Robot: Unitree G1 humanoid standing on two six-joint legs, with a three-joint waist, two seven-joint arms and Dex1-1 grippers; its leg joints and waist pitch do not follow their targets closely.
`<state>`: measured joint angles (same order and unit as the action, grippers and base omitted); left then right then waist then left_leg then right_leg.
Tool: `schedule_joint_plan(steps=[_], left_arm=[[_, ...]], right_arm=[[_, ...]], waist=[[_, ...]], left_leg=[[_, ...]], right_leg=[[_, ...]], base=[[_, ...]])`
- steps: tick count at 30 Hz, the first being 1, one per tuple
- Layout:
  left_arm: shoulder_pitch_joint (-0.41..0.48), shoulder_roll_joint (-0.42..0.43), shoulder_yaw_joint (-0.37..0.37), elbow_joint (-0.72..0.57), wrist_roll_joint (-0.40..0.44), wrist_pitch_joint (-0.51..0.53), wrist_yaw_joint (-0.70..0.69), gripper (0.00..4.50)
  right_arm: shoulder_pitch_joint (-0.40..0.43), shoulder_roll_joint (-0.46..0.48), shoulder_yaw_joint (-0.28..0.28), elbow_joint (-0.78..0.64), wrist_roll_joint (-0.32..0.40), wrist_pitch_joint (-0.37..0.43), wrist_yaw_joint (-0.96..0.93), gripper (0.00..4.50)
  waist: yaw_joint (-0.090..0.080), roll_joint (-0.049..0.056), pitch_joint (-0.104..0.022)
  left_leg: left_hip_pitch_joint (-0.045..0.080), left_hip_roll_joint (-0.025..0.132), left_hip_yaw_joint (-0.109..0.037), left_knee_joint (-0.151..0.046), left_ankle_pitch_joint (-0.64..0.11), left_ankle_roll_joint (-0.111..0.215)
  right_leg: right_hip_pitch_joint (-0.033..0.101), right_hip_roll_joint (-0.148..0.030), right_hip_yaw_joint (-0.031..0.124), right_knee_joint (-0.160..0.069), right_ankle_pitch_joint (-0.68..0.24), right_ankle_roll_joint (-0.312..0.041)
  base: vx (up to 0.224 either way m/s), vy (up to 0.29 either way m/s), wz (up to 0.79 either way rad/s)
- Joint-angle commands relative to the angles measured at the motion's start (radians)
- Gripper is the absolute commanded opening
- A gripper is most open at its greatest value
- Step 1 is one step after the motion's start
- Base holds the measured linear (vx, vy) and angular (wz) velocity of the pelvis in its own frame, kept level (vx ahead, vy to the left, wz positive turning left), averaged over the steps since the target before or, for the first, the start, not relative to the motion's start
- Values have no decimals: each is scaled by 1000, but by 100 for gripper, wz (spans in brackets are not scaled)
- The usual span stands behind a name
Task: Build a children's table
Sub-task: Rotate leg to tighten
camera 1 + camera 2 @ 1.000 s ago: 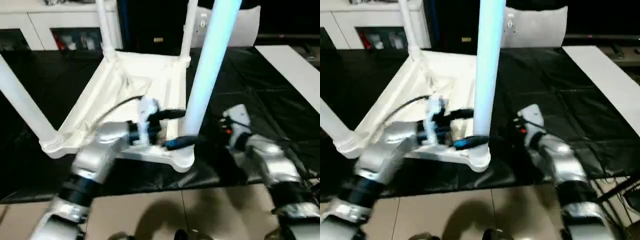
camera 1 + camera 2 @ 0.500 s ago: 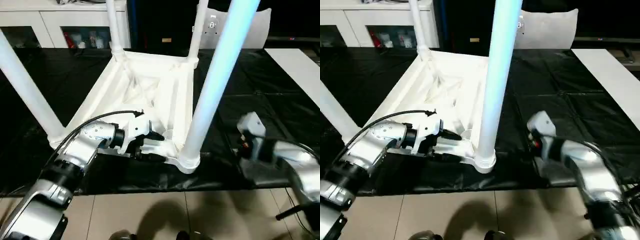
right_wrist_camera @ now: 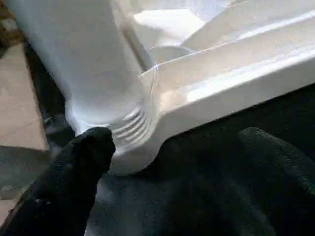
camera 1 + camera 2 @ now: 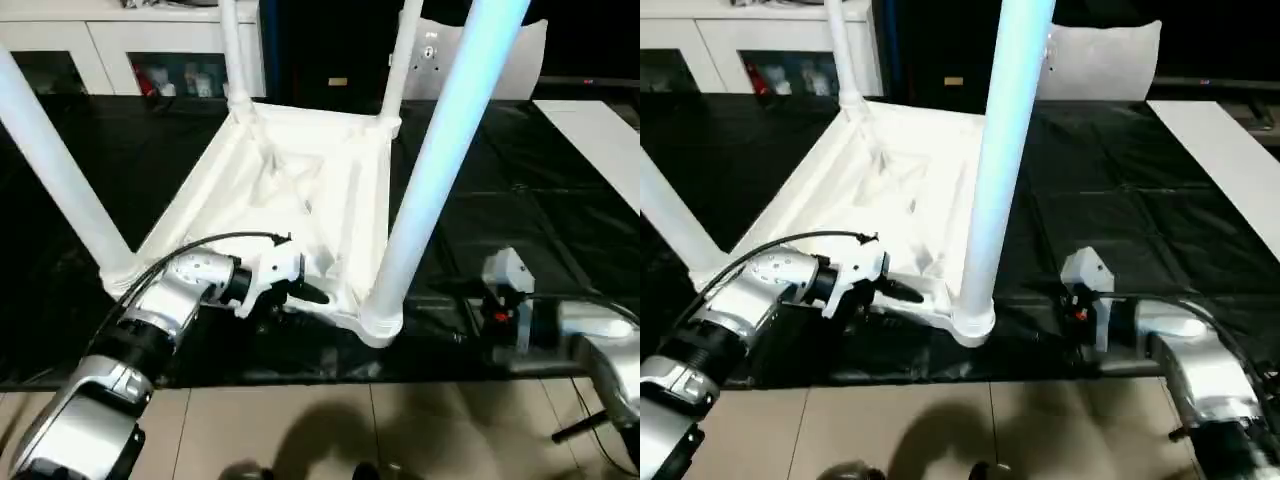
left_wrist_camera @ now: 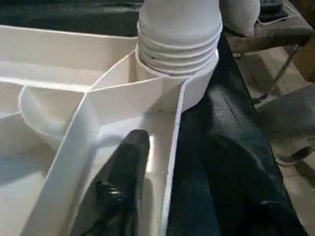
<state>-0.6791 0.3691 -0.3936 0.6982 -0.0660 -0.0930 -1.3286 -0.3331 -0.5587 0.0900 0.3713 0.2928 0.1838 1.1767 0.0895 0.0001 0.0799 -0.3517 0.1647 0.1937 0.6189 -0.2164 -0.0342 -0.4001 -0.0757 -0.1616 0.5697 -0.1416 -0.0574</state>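
Observation:
The white children's table [image 4: 300,190] lies upside down on black cloth with all its legs standing up. The near right leg [image 4: 440,160] rises from a round corner socket [image 4: 380,322]. My left gripper [image 4: 310,298] reaches the near rim just left of that socket. In the left wrist view one of its fingers [image 5: 123,182] lies inside the ribbed underside. The other lies outside on the cloth, with the rim between them and a gap on the outer side. My right gripper [image 3: 174,142] is open, low on the cloth to the right of the socket, holding nothing.
A white cabinet with glass doors [image 4: 100,50] stands at the back left. A flat white board [image 4: 600,130] lies at the right edge of the black cloth [image 4: 520,200]. Beige floor tiles [image 4: 300,430] run along the cloth's near edge.
My left gripper has come down from beside the near right leg to the table's near rim, and its fingers have narrowed around it. My right arm has drawn back.

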Motion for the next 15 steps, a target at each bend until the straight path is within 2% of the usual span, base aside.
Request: schedule_joint_plan(steps=[1,2,3,5,7,9,14,15], left_arm=[[-14,6,-3,12,14,-10,-6,171],[-25,-1,-4,36,23,-22,0,171],[-37,-6,-7,60,32,-31,2,163],[-40,-9,-7,65,34,-31,1,148],[-47,-13,-7,75,32,-18,-8,129],[-62,-12,-18,101,54,-25,-18,120],[-83,-10,-27,151,92,-57,-12,71],[-87,-11,-26,161,94,-63,-14,60]], right_arm=[[-11,-1,10,33,-18,-24,12,450],[-34,10,14,85,-28,-46,19,450],[-59,24,21,150,-38,-74,33,450],[-66,27,22,173,-41,-85,40,450],[-80,33,22,239,-47,-120,57,450],[-117,40,16,395,-69,-215,81,450],[-161,42,4,555,-99,-317,91,450],[-169,42,1,583,-102,-337,92,450]], waist=[[6,-9,-90],[7,-9,-90],[6,-8,-94],[8,-8,-95],[11,-3,-97],[9,1,-95],[9,-1,-94],[9,2,-92]], left_leg=[[8,65,-34,-63,-131,77],[3,69,-37,-66,-122,79],[2,69,-37,-64,-117,81],[0,72,-38,-64,-101,85],[0,80,-38,-65,-89,92],[3,79,-35,-64,-103,87],[3,77,-33,-63,-121,88],[4,76,-33,-63,-125,88]], right_leg=[[58,-100,62,-105,-511,6],[64,-101,63,-97,-487,-7],[65,-101,64,-92,-462,-20],[66,-103,67,-86,-430,-33],[66,-105,70,-77,-379,-68],[64,-106,71,-76,-375,-96],[67,-106,71,-82,-412,-95],[66,-105,70,-82,-418,-95]], base=[[0,0,0],[0,0,0],[0,0,0],[0,0,0],[0,0,0],[0,0,0],[0,0,0],[0,0,0]])
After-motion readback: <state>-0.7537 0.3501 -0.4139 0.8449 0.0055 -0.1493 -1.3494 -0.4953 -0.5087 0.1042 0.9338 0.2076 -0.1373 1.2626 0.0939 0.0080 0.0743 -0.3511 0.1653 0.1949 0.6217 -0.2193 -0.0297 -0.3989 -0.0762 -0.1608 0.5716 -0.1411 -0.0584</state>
